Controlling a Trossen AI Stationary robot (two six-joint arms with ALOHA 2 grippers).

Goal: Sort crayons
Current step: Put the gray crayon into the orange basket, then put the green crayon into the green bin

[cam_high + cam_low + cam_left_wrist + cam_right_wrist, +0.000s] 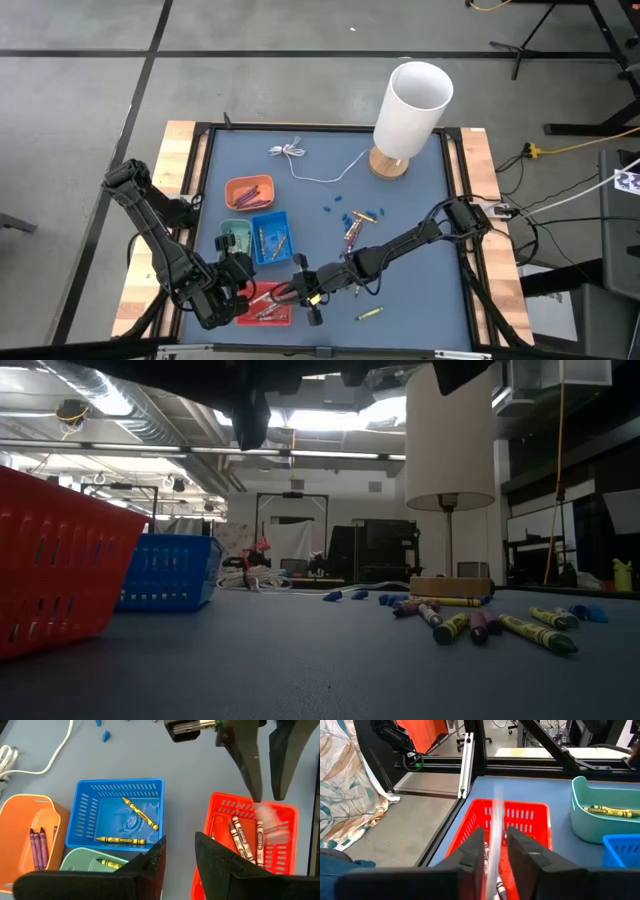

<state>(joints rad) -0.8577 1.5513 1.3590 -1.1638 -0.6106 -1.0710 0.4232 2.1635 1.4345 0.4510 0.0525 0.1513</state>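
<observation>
My right gripper (267, 797) stands open over the red basket (282, 810) at the table's near left. A pale crayon (270, 821), blurred, is just below its fingertips inside the basket; in the right wrist view it shows as a pale streak (496, 810) between the fingers. Several pale crayons (240, 837) lie on the basket's floor. My left gripper (180, 851) waits open and empty beside the baskets. Two yellow crayons (140, 814) lie in the blue basket (120, 790), purple ones (37, 845) in the orange tray (25, 812), yellow ones (107, 864) in the green tray (80, 857).
Loose crayons (355, 230) lie mid-table with blue bits (340, 210); one yellow crayon (369, 313) lies near the front edge. A white lamp (408, 110) on a wooden base stands at the far right, its white cable (300, 155) trailing left.
</observation>
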